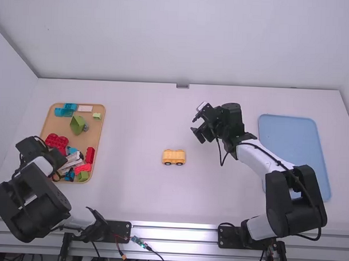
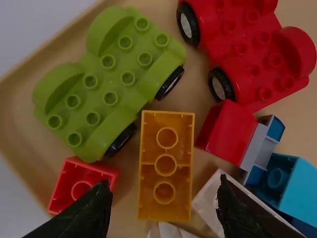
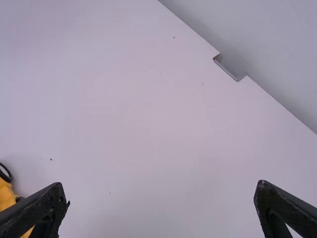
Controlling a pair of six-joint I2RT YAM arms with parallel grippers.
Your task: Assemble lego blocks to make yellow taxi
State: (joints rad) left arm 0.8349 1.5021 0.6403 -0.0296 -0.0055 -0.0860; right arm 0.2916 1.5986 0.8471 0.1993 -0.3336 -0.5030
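High view: table (image 1: 132, 198) evenly lit by bright, diffuse light, seemingly cast from overhead; a faint, soft-edged shadow laid beneath the yellow vehicle (image 1: 174, 155); pale glints returned by the metal rail (image 1: 176, 232). Left wrist view: dimmer; tray (image 2: 59, 52) softly shaded, muted highlights caught on the green car base (image 2: 116, 74). Right wrist view: tabletop moderately, evenly lit; wall (image 3: 277, 39) rendered in darker grey.

No readable text, labels, numbers or signs on anything.
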